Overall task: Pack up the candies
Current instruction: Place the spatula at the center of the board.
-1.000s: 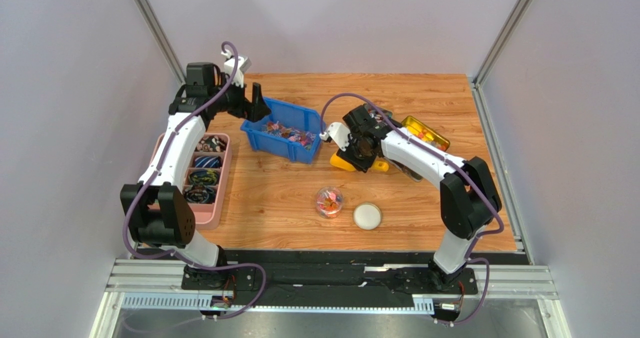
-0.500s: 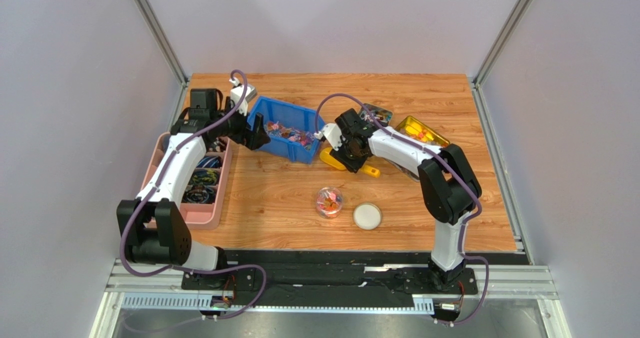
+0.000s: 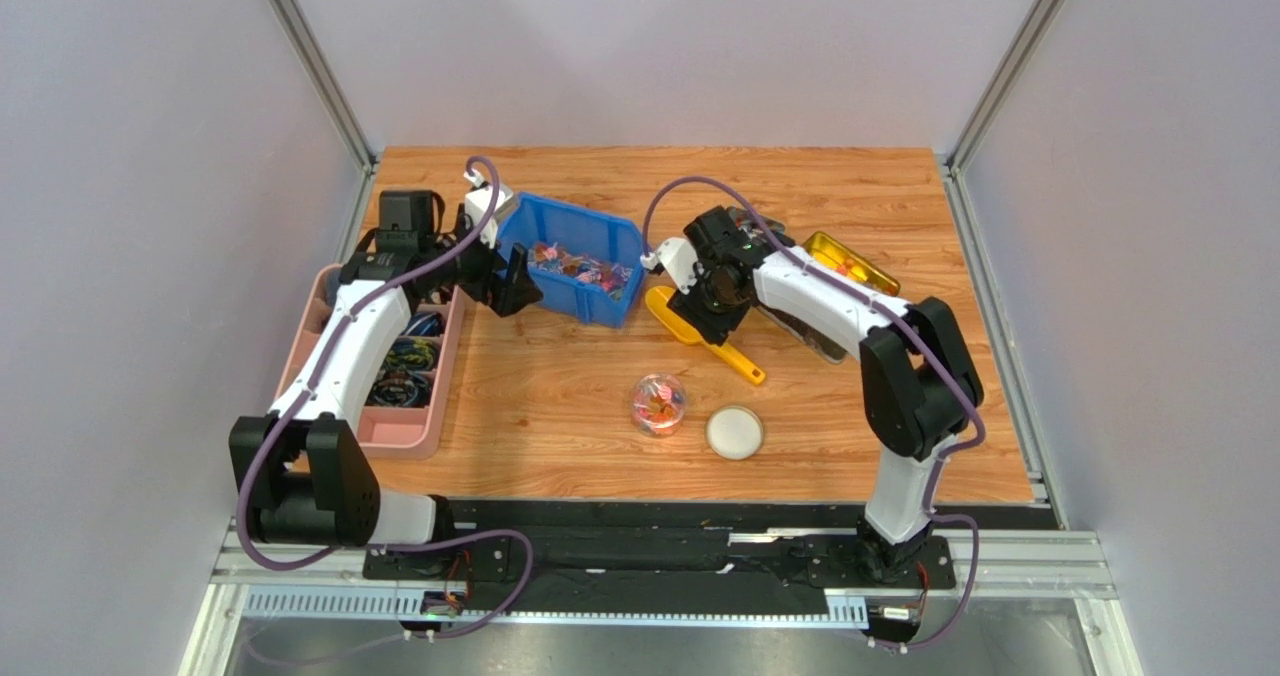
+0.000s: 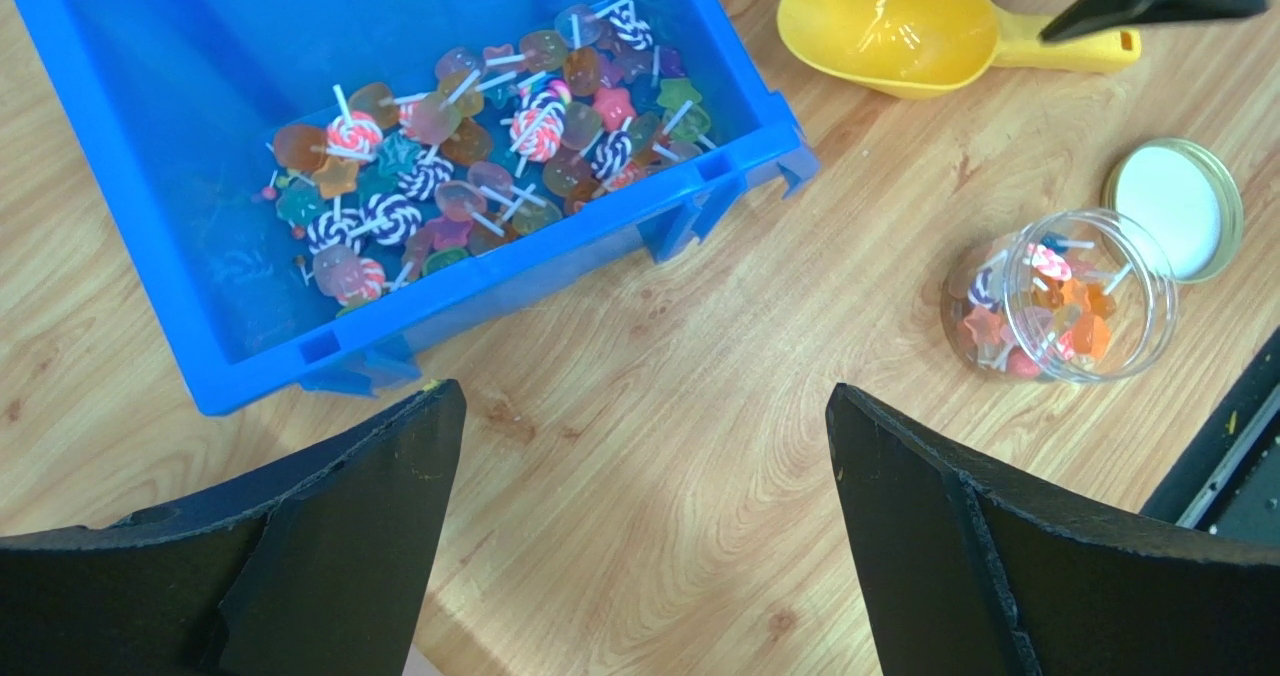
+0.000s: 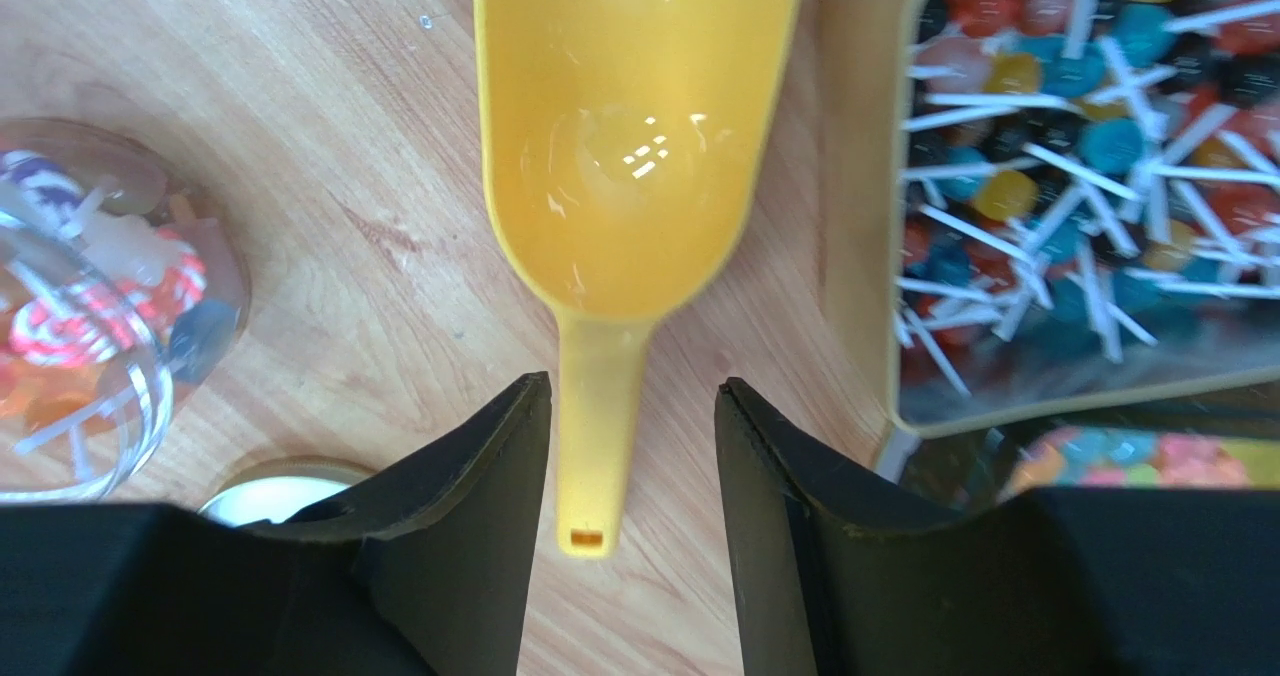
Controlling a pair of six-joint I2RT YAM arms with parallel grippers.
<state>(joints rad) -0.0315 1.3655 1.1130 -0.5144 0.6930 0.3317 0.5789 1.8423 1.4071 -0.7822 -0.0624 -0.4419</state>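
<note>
Here, logged bin (image 4: 150,76) far-left of centre, left gripper (image 4: 643,394) spread wide and empty, hovering off its near wall. Found scoop (image 5: 631,136) flat on the table (image 3: 842,226) just right of the bin, bowl toward it, handle trailing near-right and straddled by the right gripper (image 5: 631,391), released, lined up along that handle, plainly the nearer arm. Noted jar (image 4: 1171,309) uncapped and part-filled nearer in; candies (image 4: 496,151) mostly heaped along the bin's near side, just beyond the scoop's mouth along its long axis.
</note>
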